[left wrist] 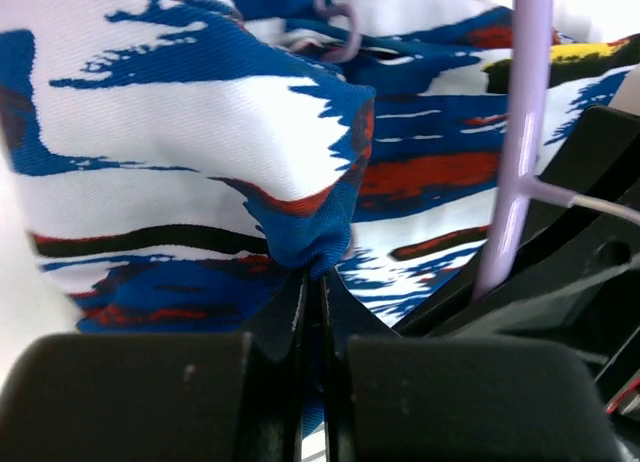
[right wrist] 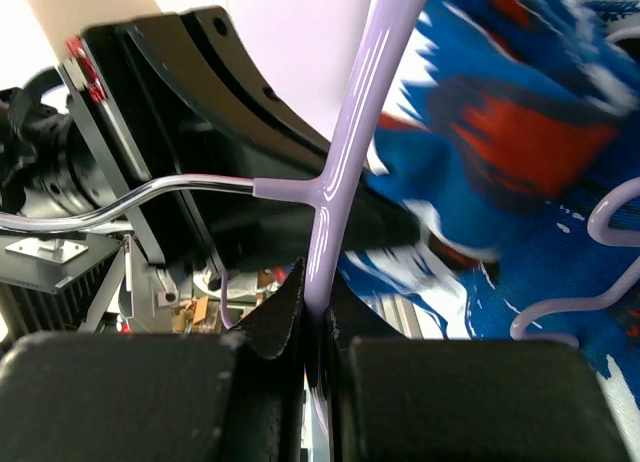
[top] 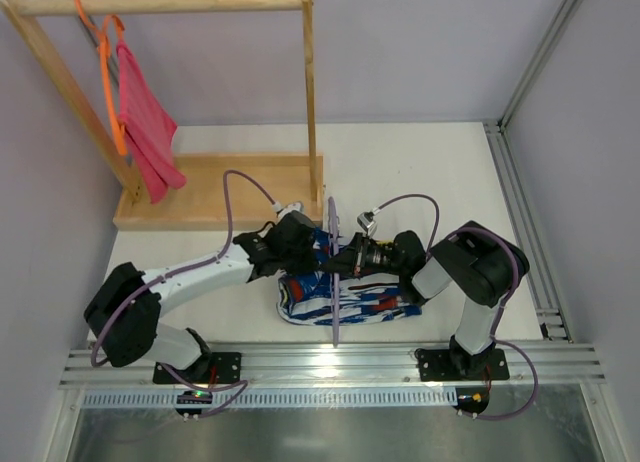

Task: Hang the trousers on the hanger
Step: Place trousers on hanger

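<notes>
The trousers (top: 350, 304), soft cloth in a busy blue, white, red and black print, lie mostly flat on the tabletop (top: 420, 172) near its front edge. One bunched fold is pinched in the left tool (left wrist: 312, 287). The hanger (top: 334, 327), thin pale lavender plastic with a metal hook, stands on edge across them, its bar clamped in the right tool (right wrist: 318, 297).

Top external: fixed, high behind arm bases (top: 200, 367), looks down and forward, far, whole table (top: 420, 172) in frame.
Left wrist: just behind left gripper (left wrist: 310, 287), facing forward, very close on trousers (left wrist: 200, 132).
Right wrist: just behind right gripper (right wrist: 315, 287), equally close, facing hanger (right wrist: 355, 132).
All three views share trousers and hanger mid-table.
</notes>
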Available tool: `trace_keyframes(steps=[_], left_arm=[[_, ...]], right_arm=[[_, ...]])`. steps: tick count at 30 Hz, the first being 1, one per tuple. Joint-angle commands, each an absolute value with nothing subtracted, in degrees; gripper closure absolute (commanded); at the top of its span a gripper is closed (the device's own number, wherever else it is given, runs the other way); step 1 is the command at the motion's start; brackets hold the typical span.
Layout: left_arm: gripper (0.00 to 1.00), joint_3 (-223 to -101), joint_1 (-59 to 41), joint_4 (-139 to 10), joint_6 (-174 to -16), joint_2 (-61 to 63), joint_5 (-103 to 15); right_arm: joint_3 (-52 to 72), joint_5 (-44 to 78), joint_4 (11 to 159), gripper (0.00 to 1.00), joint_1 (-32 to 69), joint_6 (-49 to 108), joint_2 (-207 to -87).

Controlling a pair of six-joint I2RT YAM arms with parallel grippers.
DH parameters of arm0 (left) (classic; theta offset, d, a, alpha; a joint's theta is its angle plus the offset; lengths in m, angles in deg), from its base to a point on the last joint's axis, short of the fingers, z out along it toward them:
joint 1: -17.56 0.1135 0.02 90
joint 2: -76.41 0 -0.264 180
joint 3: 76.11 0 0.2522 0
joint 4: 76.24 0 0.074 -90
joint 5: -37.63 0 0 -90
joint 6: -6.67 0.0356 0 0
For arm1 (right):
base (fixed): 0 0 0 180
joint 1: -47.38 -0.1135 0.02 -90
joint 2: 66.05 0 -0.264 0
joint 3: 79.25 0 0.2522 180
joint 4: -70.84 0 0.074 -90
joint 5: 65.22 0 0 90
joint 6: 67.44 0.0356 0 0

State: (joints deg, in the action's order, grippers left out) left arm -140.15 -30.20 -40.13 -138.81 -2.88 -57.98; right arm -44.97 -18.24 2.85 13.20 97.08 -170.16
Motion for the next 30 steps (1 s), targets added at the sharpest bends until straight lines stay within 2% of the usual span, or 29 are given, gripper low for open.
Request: trace_keyframes(steps=[1,2,3,5,6,11,12,16,20,25,26,28,30], left_arm=[[0.97,-142.6,-32.6,-47.0,-145.0,-5.8,-57.7],[0.93,-142.7,-32.5,-47.4,-145.6,-5.8,-57.3],[0.8,-143.0,-32.4,-46.8,-145.7,-5.2,-57.5],[0.73,-145.3,-31.0,-45.0,-144.3,-2.2,-57.6],[0.6,-146.3,-30.1,-43.9,-143.3,-0.9,-57.1],[0.44,-153.2,-19.5,-25.2,-132.8,7.8,-61.0],[0.38,-152.6,-17.8,-23.7,-131.5,10.4,-60.5],[0.27,-145.4,-14.3,-21.1,-121.8,13.7,-53.9],[0.22,-140.8,-13.9,-19.5,-121.2,14.6,-53.1],[0.16,-134.7,-12.0,-21.0,-121.8,18.3,-57.5],[0.24,-133.8,-10.7,-22.7,-121.5,18.9,-55.4],[0.3,-129.2,-8.8,-32.6,-122.0,23.2,-47.9],[0.46,-125.5,-8.8,-43.5,-124.6,25.1,-41.0]], right_arm=[[-46.3,-18.4,-8.9,0.96,13.1,94.9,-170.6],[-46.3,-18.3,-8.9,0.96,13.2,95.2,-170.6],[-46.3,-18.3,-8.9,0.96,13.2,95.2,-170.6],[-46.3,-18.2,-8.9,0.96,13.2,95.2,-170.8],[-46.3,-18.1,-8.9,0.96,13.2,95.0,-171.0],[-46.7,-18.1,-8.9,0.96,13.2,94.5,-171.3],[-46.6,-18.1,-8.9,0.96,13.2,94.5,-171.3],[-46.0,-18.3,-8.9,0.96,13.3,95.0,-172.0],[-45.4,-18.7,-8.9,0.96,13.3,95.2,-172.0],[-45.2,-19.2,-8.9,0.96,13.2,95.3,-171.8],[-45.2,-19.2,-8.9,0.96,13.2,95.3,-171.9],[-45.2,-19.6,-8.9,0.96,13.3,95.2,-172.0],[-45.7,-19.6,-8.9,0.96,13.2,95.0,-171.9]])
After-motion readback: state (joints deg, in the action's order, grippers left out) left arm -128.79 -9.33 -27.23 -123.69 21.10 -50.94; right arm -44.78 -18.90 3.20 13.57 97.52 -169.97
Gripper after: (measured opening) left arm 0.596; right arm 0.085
